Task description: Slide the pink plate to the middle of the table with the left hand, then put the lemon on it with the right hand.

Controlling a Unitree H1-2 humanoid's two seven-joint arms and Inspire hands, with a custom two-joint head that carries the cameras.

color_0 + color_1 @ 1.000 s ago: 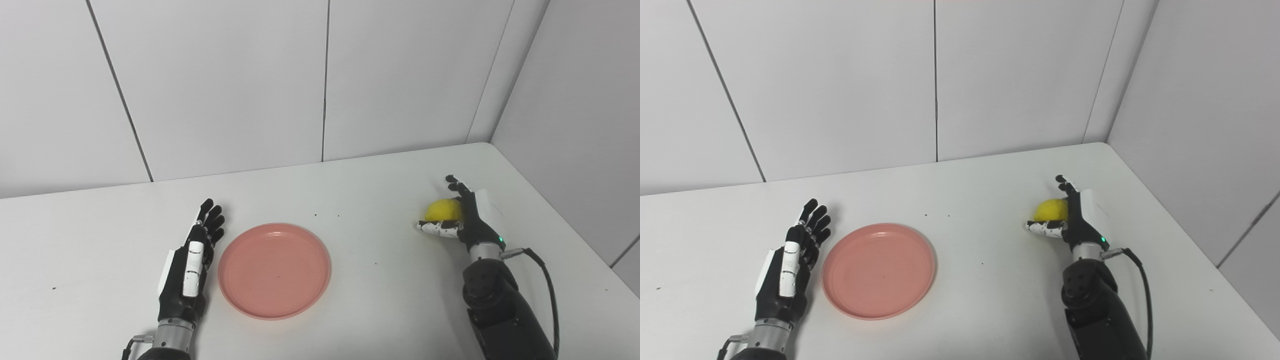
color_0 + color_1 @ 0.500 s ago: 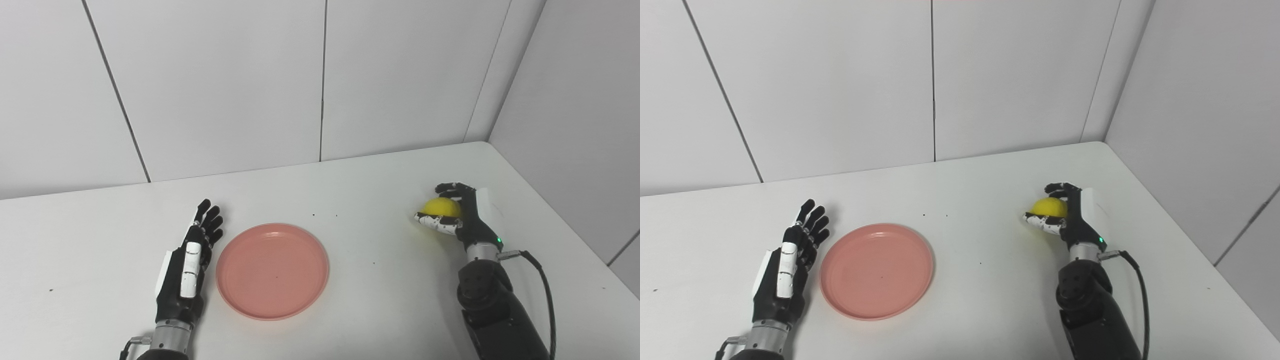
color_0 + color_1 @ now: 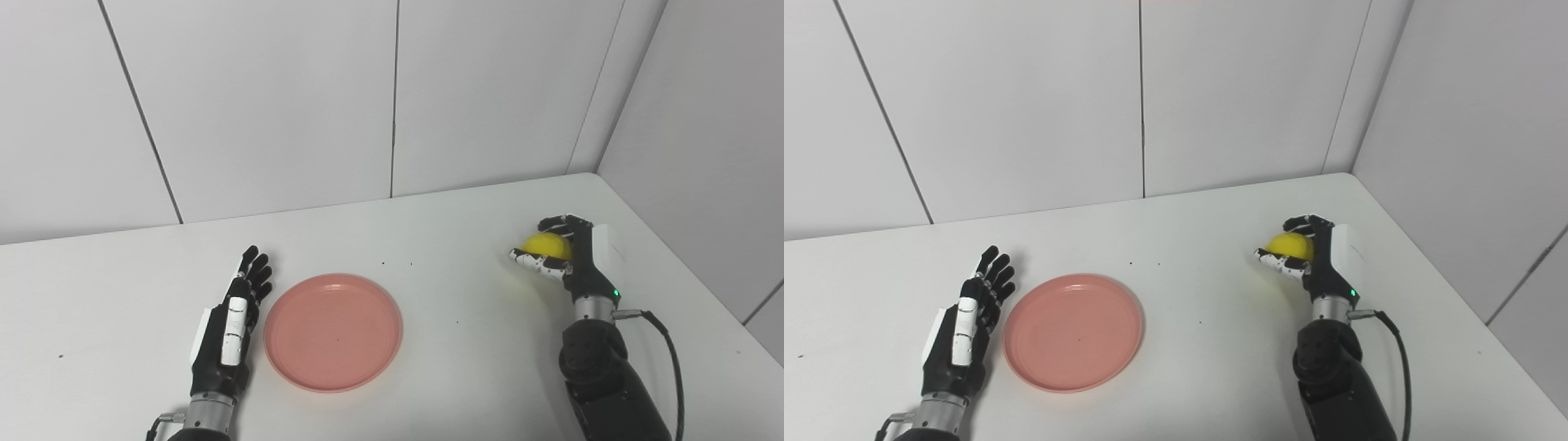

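A white worktop (image 3: pixel 429 233) fills the lower part of both views and meets grey wall panels (image 3: pixel 275 104) at its far edge and along its right side. A few small dark specks dot its surface near the middle.

The pink plate (image 3: pixel 333 331) lies flat on the worktop, left of centre and toward the near edge. It is round, shallow and bare, with a raised rim.

The right arm (image 3: pixel 606 386), black with a cable looping off the wrist, rises from the bottom right corner. A small green light shows at its wrist.

The left hand (image 3: pixel 229 327) lies just beside the plate's left rim, palm edge down. Its fingers (image 3: pixel 257 269) are stretched out straight and slightly spread, pointing away from the robot, and they hold nothing. Whether the hand touches the rim cannot be told; a thin strip of worktop seems to show between them.

The right hand (image 3: pixel 1315 257) stands over the right side of the worktop, well apart from the plate. Its fingers curl over the top of the lemon (image 3: pixel 549 244) and the thumb closes under it, so the hand has the fruit in its grip.

The lemon is bright yellow, and only part of it shows between the fingers and thumb. A faint yellow tint and shadow lie on the worktop below it, and it appears held just above the surface.
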